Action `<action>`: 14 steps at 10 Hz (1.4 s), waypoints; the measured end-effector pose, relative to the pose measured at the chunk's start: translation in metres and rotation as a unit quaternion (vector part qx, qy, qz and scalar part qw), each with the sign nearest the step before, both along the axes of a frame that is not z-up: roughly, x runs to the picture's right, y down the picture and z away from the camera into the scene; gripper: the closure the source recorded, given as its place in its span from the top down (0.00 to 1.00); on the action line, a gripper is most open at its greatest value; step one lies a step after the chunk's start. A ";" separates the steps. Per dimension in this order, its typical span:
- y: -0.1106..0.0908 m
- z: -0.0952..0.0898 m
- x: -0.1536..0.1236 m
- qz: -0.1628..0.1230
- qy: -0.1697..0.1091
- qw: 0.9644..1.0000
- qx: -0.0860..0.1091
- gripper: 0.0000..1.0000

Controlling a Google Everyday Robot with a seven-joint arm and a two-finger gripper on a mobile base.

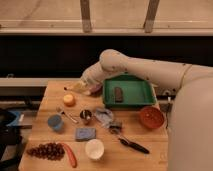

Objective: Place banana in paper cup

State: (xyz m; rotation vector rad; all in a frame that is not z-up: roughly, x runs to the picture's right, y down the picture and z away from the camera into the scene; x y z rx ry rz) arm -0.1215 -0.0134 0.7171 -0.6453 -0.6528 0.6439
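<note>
The banana [78, 88], small and pale yellow, is held in my gripper above the far left of the wooden table [145, 135], just left of the purple bowl [96, 89]. My gripper [75, 88] is right at the banana, well above the table, with the arm reaching in from the right. The banana is partly covered by the gripper. The white paper cup [94, 148] stands upright near the front edge, well apart from the gripper.
A round orange fruit [69, 99] sits just in front of the gripper. There are also a light-blue cup [55, 122], a metal cup [86, 116], a blue sponge [85, 133], a green tray [131, 98], a red-brown bowl [151, 116], a red pepper [71, 155] and a black-handled utensil [131, 145].
</note>
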 end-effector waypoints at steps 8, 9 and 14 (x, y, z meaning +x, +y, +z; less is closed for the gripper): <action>0.043 -0.019 0.035 0.003 0.030 0.998 -0.061 0.00; 0.043 -0.018 0.036 0.003 0.031 0.998 -0.061 0.00; 0.044 -0.019 0.036 -0.002 0.032 0.998 -0.060 0.00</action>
